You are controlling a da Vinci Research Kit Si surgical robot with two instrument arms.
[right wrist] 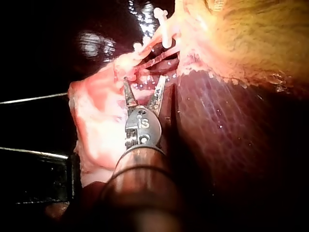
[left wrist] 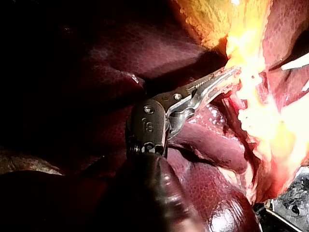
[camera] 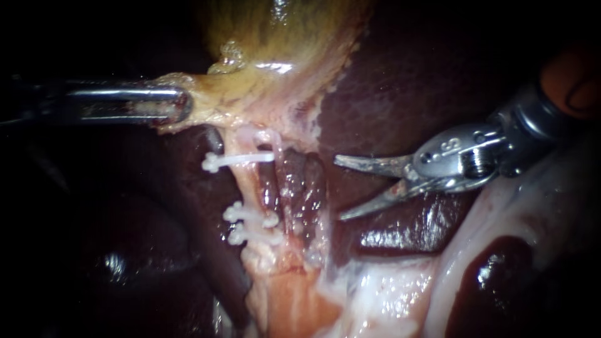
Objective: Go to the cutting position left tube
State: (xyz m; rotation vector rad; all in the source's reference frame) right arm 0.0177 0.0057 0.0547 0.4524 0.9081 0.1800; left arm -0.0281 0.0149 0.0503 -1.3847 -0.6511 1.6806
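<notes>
- Right instrument [camera: 338,188]: a short stamped mark on the bright metal housing just behind the jaw pivot. It shows in the endoscope and right wrist views. Characters not recorded.
- Left instrument [left wrist: 235,72]: a similar short stamped mark on the dark housing just behind its jaw pivot. It shows in the left wrist view only. Characters not recorded.
- Clips [camera: 241,161], gallbladder [camera: 282,44] and liver [camera: 407,75], ahead of and beside the jaws: no legible lettering, labels or numbers.
</notes>
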